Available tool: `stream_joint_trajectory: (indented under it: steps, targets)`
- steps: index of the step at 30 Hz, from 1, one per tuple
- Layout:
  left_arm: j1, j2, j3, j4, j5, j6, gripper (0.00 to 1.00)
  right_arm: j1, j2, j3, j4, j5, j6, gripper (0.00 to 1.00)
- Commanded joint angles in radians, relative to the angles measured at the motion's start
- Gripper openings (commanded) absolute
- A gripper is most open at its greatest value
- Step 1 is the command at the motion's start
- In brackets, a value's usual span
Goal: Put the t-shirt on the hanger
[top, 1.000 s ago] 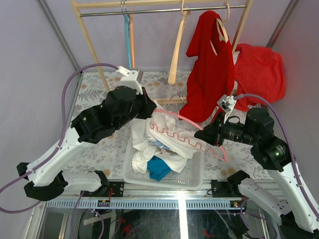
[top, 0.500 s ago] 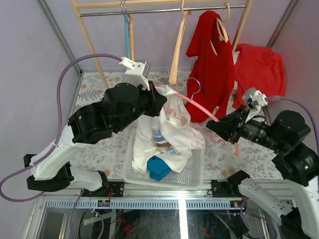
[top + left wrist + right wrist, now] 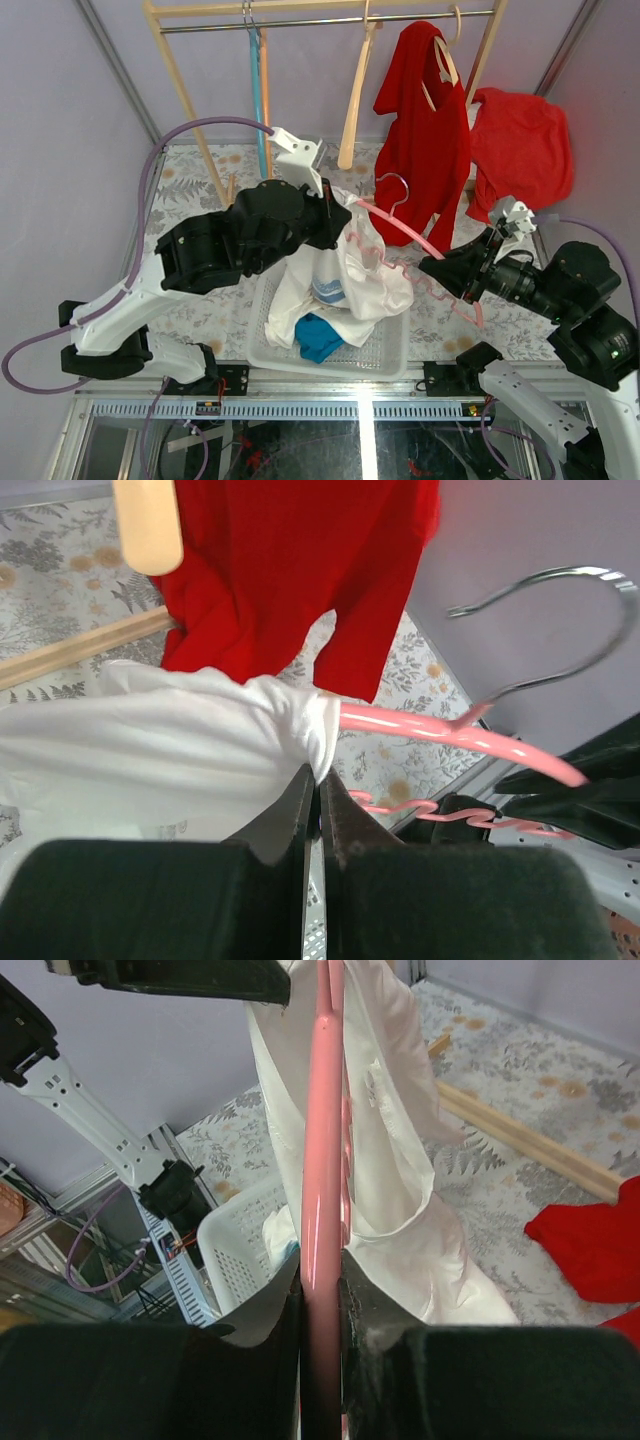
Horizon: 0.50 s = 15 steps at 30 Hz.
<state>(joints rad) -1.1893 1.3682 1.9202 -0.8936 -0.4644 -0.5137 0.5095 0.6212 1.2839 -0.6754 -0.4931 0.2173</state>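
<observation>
t-shirt [image 3: 365, 268] pinched by left hand [image 3: 318, 785] | right hand [image 3: 322, 1275] grips hanger [image 3: 400, 226] | basket [image 3: 388, 352]: blue cloth [image 3: 318, 336]

The top view looks down from above and behind the arms, taking in the whole table [image 3: 180, 165] out to the rack [image 3: 330, 20]. The left wrist view sits close, facing the red garment [image 3: 290, 570]; the right wrist view faces back leftward over the basket [image 3: 235, 1250]. All three share shirt [image 3: 380, 290] and hanger [image 3: 412, 234]
</observation>
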Motion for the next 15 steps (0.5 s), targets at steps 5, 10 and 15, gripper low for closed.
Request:
stream_joint_trajectory:
  steps: [5, 10, 15]
  targets:
    - [-0.067, 0.053, 0.009, 0.047, -0.016, 0.000, 0.00, -0.002, -0.051, -0.145, 0.220, -0.073, 0.100, 0.00]
    - [-0.099, 0.071, 0.002, 0.067, -0.017, -0.003, 0.00, -0.003, -0.065, -0.189, 0.255, -0.085, 0.129, 0.00]
    - [-0.148, 0.093, 0.005, 0.085, -0.022, -0.003, 0.00, -0.003, -0.093, -0.270, 0.347, -0.104, 0.200, 0.00]
